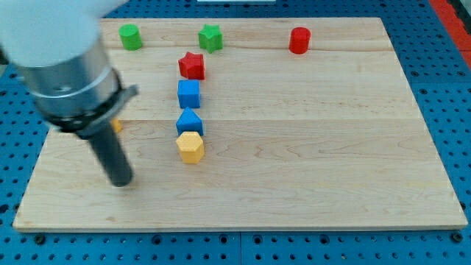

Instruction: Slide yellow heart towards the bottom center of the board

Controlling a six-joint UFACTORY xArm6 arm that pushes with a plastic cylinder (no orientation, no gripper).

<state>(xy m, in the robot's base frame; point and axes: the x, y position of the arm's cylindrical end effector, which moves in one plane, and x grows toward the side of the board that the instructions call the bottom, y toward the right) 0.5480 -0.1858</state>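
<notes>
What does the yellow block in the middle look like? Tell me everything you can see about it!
The yellow block is small, chunky and smooth, like painted wood or plastic. From here it looks roughly six-sided; I cannot make out a heart. It lies flat on the pale wooden board, left of centre. The lower blue block sits right above it, touching or nearly so. My tip is apart from it, toward the view's left and slightly lower.

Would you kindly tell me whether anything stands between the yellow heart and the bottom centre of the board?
No block does. The yellow heart, a sliver showing behind my rod, has bare board toward the bottom centre; the yellow hexagon sits just above that line. My tip is below the heart in the view.
</notes>
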